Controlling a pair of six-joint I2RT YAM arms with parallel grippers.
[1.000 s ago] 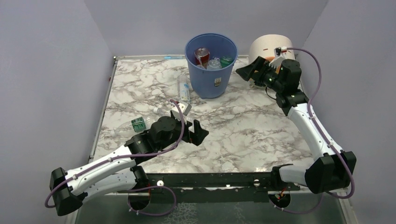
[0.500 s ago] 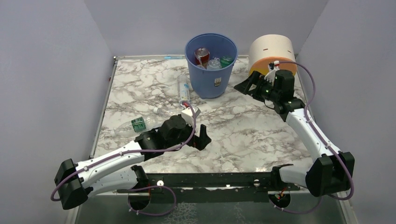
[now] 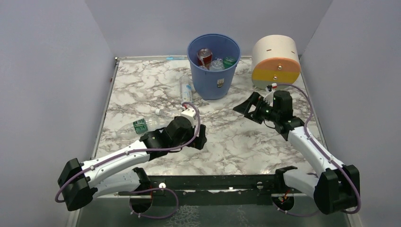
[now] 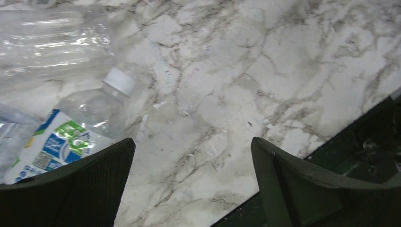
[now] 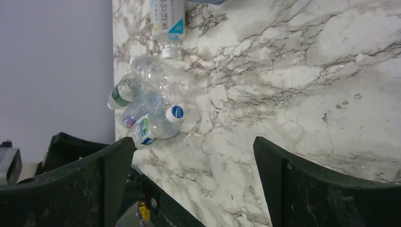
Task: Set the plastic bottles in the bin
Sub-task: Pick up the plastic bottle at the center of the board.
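Since several plastic bottles lie loose on the left half of the counter [image 3: 142,85], the step in hand looks like a pick by the left pincer [image 3: 200,137], whose jaws stand wide and hold nothing. A green-labelled bottle [image 3: 140,126] lies farthest left, with a few clear ones bunched just beside it. The left wrist view shows a white-capped bottle [image 4: 80,125] next to one finger and a crumpled clear bottle [image 4: 52,42] beyond it.

I judge the pick is best made across a bottle's body, not its cap. The thin plastic will probably give, and the neighbours lie close enough to get nudged. The left arm itself lies close beside the bunch, so the pincer must turn back toward it.

Further right, a blue-labelled bottle [image 3: 186,90] lies on its side near the foot of the bin [image 3: 208,85]. The bin stands at the back and already holds a few bottles.

The right pincer [image 3: 246,105] hovers right of centre, jaws wide and empty, and could cross a carry toward the bin. A cream drum [image 3: 275,59] stands near the bin's right and is not the target.
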